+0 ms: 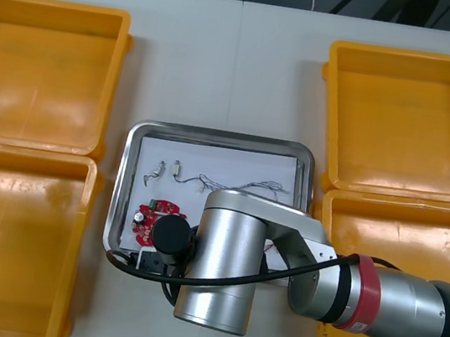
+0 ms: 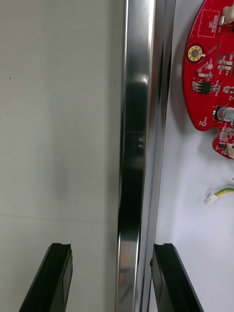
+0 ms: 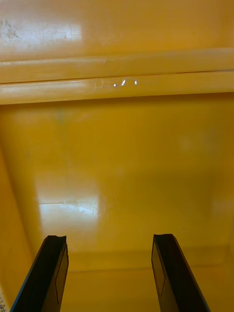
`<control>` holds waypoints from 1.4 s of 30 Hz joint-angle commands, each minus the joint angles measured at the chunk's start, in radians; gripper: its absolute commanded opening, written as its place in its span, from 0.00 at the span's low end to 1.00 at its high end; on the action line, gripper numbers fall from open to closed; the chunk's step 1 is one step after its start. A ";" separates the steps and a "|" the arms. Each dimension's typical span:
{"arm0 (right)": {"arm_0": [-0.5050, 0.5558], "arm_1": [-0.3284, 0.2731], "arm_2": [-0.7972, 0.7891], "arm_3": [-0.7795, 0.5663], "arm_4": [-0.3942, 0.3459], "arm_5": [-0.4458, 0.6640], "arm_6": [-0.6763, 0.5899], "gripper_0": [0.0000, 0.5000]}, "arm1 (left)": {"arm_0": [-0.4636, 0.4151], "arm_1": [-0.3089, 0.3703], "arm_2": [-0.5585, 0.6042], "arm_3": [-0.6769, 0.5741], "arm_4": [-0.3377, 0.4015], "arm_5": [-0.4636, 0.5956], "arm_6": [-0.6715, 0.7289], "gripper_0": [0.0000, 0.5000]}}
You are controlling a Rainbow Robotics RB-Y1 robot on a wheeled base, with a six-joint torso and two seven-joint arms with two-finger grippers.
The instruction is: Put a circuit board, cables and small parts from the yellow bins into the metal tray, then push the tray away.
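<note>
Broadly, the desk [image 1: 234, 51] carries four yellow bins [image 1: 43, 82], two at each side, all bare inside in the front view. The left end effector [image 3: 109, 243] hangs idle over the floor of one of them, wide open with nothing in it. Between the bins lies the metal tray [image 1: 221, 137], white inside, and the right arm [image 1: 224, 262] reaches across its near edge. In the tray we see the round red circuit board [image 1: 154, 217] toward the near left corner, thin cables [image 1: 248, 186] strung across the middle, and two small metal parts [image 1: 165, 170] just left of them, so we judge the loading done and the push in hand. The right end effector [image 2: 112, 251] is open and holds nothing. It straddles the tray's rim, one finger over the desk outside and the other over the white floor inside, near the board but apart from it. To push well, we would close on the rim or set the outer finger flat against it, stay low, and press squarely so the tray slides straight rather than swivelling. We would also go slowly so the loose parts don't skid, keeping the inner finger off the board.
</note>
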 commanded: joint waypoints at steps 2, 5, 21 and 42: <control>-0.033 0.032 0.033 0.022 0.029 -0.024 0.051 0.94 | 0.025 0.042 0.003 -0.029 0.008 0.006 -0.065 1.00; -0.033 0.036 0.035 0.039 0.031 -0.037 0.052 0.94 | 0.025 0.042 0.003 -0.029 0.008 0.006 -0.065 1.00; -0.033 0.048 0.035 0.088 0.043 -0.066 0.052 0.03 | 0.025 0.042 0.003 -0.029 0.008 0.006 -0.065 1.00; -0.096 0.045 0.002 0.088 0.080 -0.018 0.077 0.00 | 0.025 0.042 0.003 -0.029 0.008 0.006 -0.065 1.00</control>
